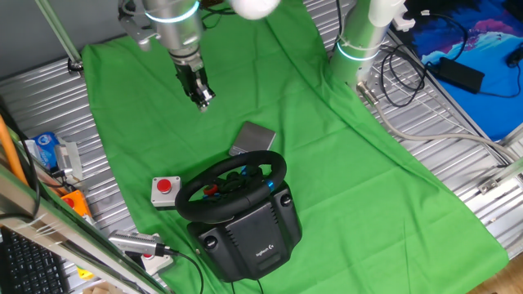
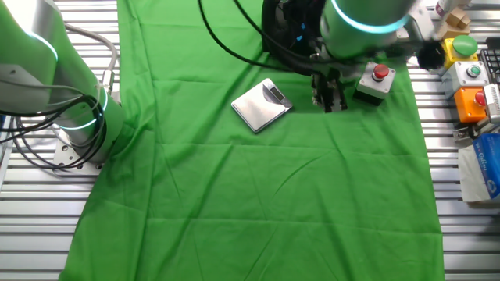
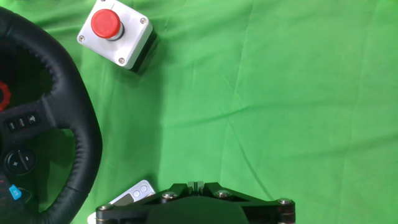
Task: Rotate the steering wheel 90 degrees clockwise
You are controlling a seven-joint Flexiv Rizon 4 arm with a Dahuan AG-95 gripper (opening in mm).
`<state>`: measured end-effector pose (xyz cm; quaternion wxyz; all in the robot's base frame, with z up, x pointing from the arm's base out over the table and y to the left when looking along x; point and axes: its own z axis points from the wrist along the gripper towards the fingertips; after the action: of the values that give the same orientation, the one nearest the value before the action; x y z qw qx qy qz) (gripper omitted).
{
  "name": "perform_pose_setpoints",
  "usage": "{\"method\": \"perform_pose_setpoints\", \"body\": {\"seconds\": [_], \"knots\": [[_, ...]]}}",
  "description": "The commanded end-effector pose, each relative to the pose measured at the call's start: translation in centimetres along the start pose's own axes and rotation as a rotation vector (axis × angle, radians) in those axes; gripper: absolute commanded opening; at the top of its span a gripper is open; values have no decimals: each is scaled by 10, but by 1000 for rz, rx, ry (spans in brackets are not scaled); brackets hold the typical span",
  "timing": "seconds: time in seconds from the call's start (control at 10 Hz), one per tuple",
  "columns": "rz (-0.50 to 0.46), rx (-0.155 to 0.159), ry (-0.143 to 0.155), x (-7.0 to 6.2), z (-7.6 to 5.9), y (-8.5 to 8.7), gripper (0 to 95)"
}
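Here, in one fixed view, the fingers hang pressed together (touching nothing) above the green cloth, well apart from the steering wheel on the desk. The other fixed view hides most of the wheel. The hand view shows its rim beside a red-button box.

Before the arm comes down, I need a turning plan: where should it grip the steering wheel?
Probably the thick black rim of the steering wheel, on an open arc clear of the spokes and away from the red button box, coming from above. The tool hangs over the green cloth behind it.
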<state>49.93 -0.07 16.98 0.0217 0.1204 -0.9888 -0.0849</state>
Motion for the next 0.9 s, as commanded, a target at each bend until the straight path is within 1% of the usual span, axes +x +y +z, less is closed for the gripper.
{"method": "perform_pose_setpoints", "body": {"seconds": [0.1, 0.4, 0.9], "knots": [[-23, -151, 18, -1, 0, 1, 0], [-32, -138, 8, -1, 0, 1, 0], [-42, -147, 10, -1, 0, 1, 0]]}}
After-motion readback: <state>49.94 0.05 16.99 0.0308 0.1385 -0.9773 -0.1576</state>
